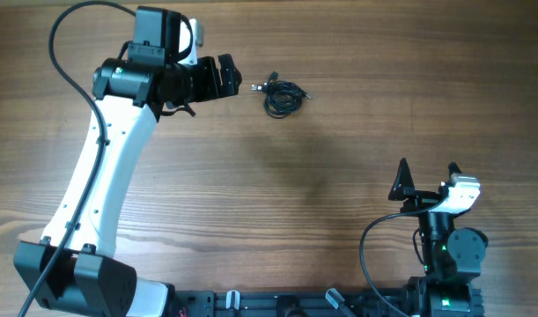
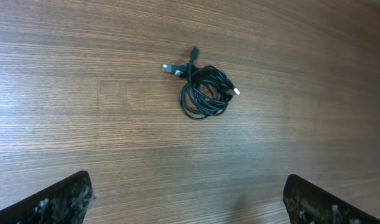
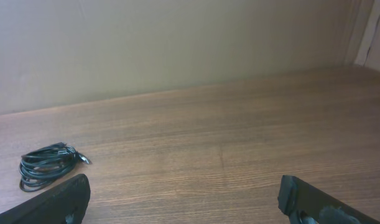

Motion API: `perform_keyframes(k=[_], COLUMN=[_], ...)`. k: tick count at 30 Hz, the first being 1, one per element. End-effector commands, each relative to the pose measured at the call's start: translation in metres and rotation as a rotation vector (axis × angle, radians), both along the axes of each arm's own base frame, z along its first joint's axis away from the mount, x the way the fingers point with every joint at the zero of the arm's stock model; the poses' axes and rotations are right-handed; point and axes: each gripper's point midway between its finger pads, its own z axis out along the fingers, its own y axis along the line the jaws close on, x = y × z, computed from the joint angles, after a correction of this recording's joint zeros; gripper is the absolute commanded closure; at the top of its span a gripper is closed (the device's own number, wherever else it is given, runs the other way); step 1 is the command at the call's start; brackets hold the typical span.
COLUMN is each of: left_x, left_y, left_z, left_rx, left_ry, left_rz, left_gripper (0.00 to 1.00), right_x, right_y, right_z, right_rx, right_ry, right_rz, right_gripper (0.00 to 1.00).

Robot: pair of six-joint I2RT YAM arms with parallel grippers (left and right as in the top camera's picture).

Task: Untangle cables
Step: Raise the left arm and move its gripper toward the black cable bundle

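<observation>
Thin black cables [image 1: 282, 95], one tight coiled bunch, lie on the brown wood-grain table [image 1: 357, 114] toward its far edge. My left gripper [image 1: 236, 79] hovers just left of them, jaws spread, not touching. My right gripper [image 1: 427, 172] sits near-right, spread too, well apart. Open wood all round.

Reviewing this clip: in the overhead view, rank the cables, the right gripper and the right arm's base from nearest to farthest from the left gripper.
Measured from the left gripper:
1. cables: bunched just beyond its fingertips, upper middle.
2. right gripper: lower right, well past the bundle.
3. right arm's base: bottom edge, directly below that gripper.
</observation>
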Motion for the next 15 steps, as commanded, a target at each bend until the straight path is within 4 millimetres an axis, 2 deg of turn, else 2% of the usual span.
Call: perform_keyframes(k=[1,8,15], left_x=[0.005,0.005,0.005], left_y=[0.002,0.002,0.002], left_z=[-0.001,-0.025,-0.026], left_rx=[0.018,0.034,0.035], left_ry=[0.0,0.076,0.079], left_rz=[0.02,0.02,0.02], left_gripper=[0.0,0.0,0.0], right_x=[0.0,0.0,0.0], right_y=[0.004,0.004,0.004], right_z=[-0.001,-0.001,-0.001], right_rx=[-0.016,-0.016,-0.016], right_ry=[0.002,0.002,0.002], right_rz=[0.022,0.022,0.022], right_gripper=[0.0,0.0,0.0])
